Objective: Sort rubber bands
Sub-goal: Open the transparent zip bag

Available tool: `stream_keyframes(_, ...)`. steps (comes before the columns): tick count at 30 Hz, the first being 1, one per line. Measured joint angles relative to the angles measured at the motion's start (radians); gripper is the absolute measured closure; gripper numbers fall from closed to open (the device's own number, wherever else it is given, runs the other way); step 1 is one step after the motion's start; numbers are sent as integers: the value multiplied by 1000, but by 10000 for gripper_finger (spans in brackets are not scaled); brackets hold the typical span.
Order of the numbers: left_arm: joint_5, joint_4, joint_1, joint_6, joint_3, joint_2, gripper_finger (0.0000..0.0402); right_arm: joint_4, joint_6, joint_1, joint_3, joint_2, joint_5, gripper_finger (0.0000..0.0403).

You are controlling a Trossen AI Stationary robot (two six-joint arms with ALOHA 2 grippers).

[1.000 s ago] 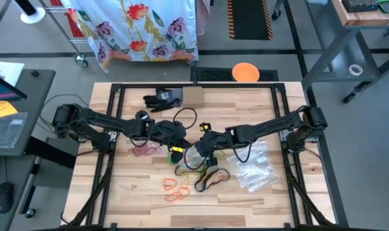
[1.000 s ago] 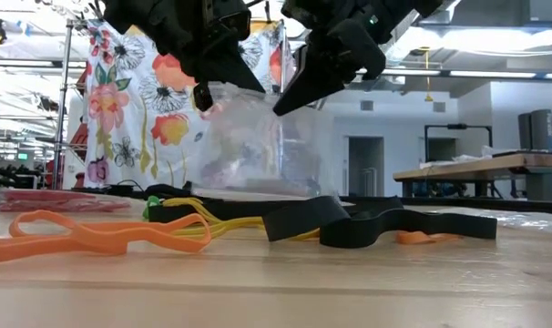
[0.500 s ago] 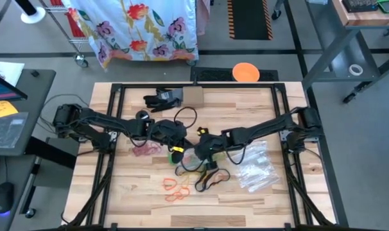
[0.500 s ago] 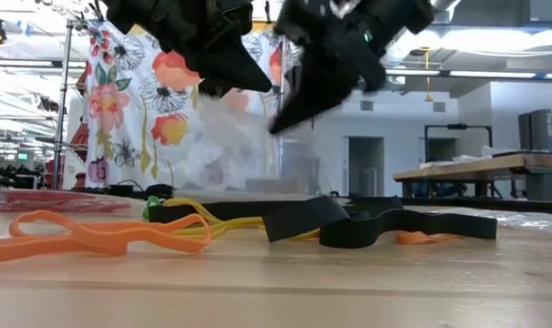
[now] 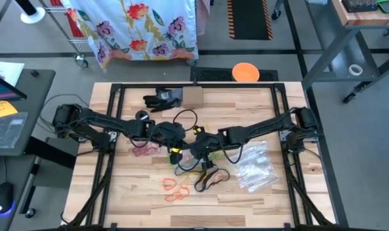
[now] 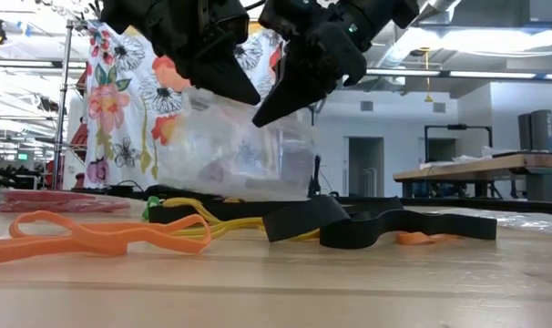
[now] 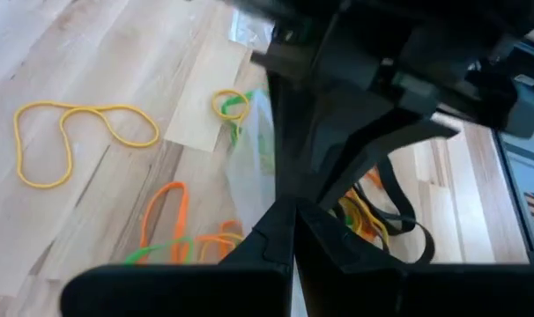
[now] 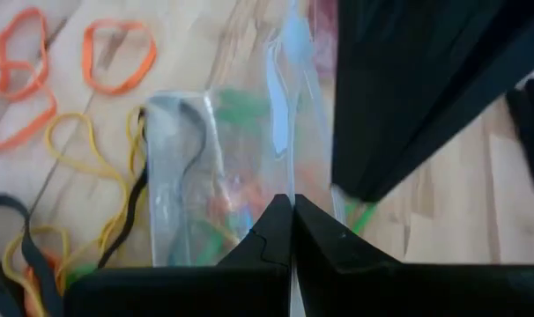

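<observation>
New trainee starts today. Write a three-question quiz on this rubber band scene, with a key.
1. True or false: both grippers are shut on the clear bag.
2. Which bands lie nearest the low camera: (a) orange (b) black (c) red?
3. What does the clear bag hang above?

Key
1. True: the left gripper and the right gripper pinch its top.
2. (a)
3. The table.
</observation>
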State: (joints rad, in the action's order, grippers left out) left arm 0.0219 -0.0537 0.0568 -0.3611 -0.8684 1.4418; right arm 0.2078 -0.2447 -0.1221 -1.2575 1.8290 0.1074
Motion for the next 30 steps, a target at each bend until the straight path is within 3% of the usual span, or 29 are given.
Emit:
stream_keyframes(13,-15,-56,11,-15,0,0,401,-5,0,7,0,0,23,403)
stream_keyframes(23,-88,-100,5,-13,0,0,401,-2,0,5,0,-1,28,403)
stream_keyframes(30,-18,-105,-8,-2,0,0,397,-2,0,5,0,-1,25,403)
